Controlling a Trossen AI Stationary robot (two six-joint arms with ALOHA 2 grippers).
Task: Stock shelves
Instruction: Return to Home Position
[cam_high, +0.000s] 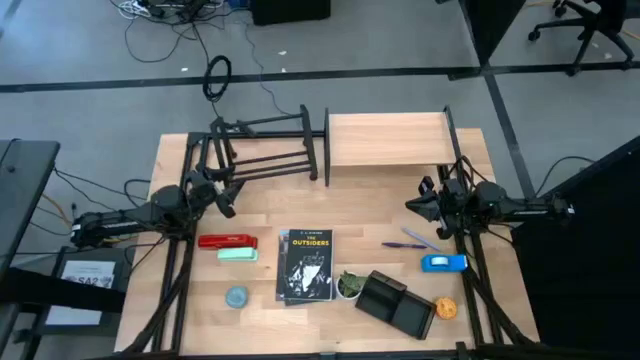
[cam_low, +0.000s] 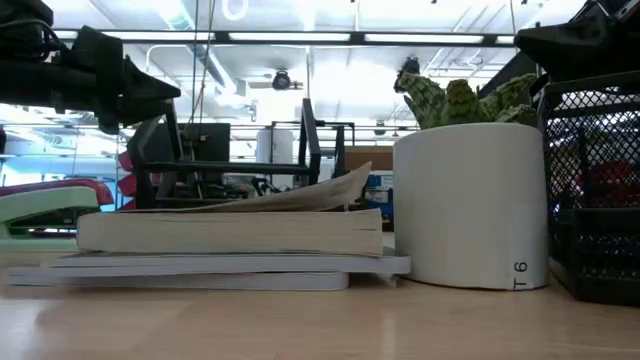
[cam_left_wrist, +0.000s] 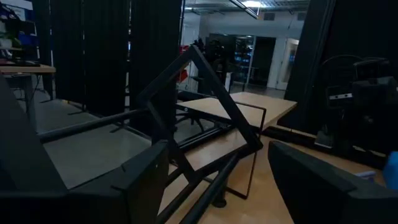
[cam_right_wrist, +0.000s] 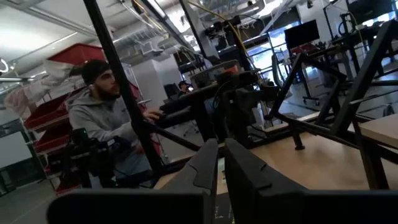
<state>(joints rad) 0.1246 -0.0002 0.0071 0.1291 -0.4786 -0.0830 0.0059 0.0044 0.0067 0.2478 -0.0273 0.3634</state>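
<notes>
Along the table's (cam_high: 255, 320) far edge, tube rack (cam_high: 265, 150) and wood-board shelf (cam_high: 385, 140) are waiting; we are homing beside them, left jaws wide, right jaws nearly closed, both empty; restocking is requiring reopening.

The worktop (cam_high: 370, 205) is pale wood, smooth with a soft sheen. The shelf (cam_high: 385, 140) is a light wood board on black metal uprights. The rack (cam_left_wrist: 224, 99) is matt black metal tube. The books (cam_low: 230, 232) are paper. The pot (cam_low: 470, 210) is smooth matt white. The organizer (cam_low: 595, 170) is black wire mesh.
</notes>
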